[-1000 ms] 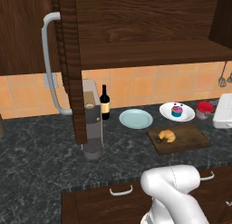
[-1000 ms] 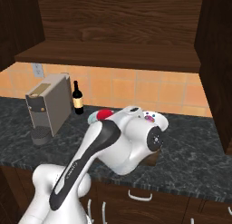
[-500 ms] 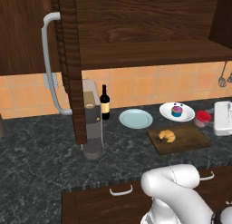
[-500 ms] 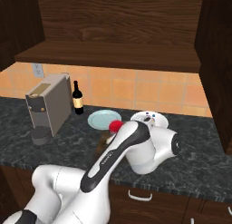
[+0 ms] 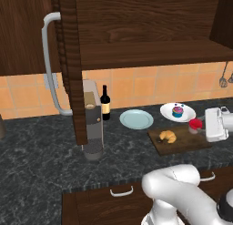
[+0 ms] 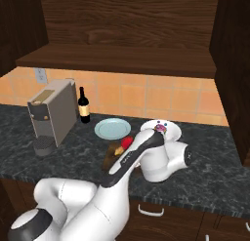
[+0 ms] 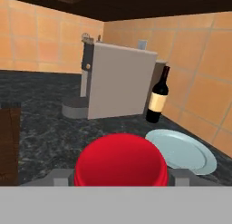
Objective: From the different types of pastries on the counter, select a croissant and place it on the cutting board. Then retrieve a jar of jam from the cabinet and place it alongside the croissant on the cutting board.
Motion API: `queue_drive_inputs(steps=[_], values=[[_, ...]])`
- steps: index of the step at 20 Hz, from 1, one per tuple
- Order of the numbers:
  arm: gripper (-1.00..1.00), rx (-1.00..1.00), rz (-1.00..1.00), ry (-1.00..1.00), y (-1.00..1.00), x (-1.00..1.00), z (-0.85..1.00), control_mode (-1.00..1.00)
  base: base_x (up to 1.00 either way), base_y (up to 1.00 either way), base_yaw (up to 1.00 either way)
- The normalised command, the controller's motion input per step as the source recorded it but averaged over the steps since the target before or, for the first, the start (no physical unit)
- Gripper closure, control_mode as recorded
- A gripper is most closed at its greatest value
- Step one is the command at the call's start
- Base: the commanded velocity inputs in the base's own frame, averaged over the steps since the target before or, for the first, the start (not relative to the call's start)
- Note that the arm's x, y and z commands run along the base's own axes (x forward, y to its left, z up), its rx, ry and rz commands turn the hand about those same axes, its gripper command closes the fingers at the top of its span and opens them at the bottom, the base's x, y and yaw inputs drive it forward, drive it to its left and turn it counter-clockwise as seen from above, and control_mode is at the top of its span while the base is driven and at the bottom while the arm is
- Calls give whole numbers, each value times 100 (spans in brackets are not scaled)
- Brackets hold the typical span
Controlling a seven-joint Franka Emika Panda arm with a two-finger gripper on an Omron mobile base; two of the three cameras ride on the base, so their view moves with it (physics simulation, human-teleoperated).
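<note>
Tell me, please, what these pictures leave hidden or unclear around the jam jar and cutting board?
- Jar of jam, hand view: body cut off at the bottom; red lid shows.
- Cutting board, right base view: mostly behind the arm.
- Croissant, right base view: partly covered.
- Cutting board, hand view: cut by the left edge.

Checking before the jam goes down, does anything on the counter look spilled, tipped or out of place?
Nothing stands out: the wine bottle stands upright, the croissant lies on the cutting board, and the cupcake sits on its plate.

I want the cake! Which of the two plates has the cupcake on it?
The white plate, farther from the wine bottle. The cupcake sits on it; the pale blue plate holds nothing.
</note>
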Motion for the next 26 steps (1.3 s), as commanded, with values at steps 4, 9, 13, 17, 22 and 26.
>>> queue_drive_inputs(steps=[4, 9, 13, 17, 22, 26], values=[[100, 0, 9, 0, -11, 54, -64, -100, 0, 0, 0], [100, 0, 11, 0, -36, 46, -47, -100, 0, 0, 0], [100, 1, 14, 0, -45, 51, -27, -100, 0, 0, 0], [100, 1, 15, 0, -26, 53, -48, -100, 0, 0, 0], [100, 6, 15, 0, -23, 37, -41, -100, 0, 0, 0], [100, 3, 5, 0, -19, 30, -9, -100, 0, 0, 0]])
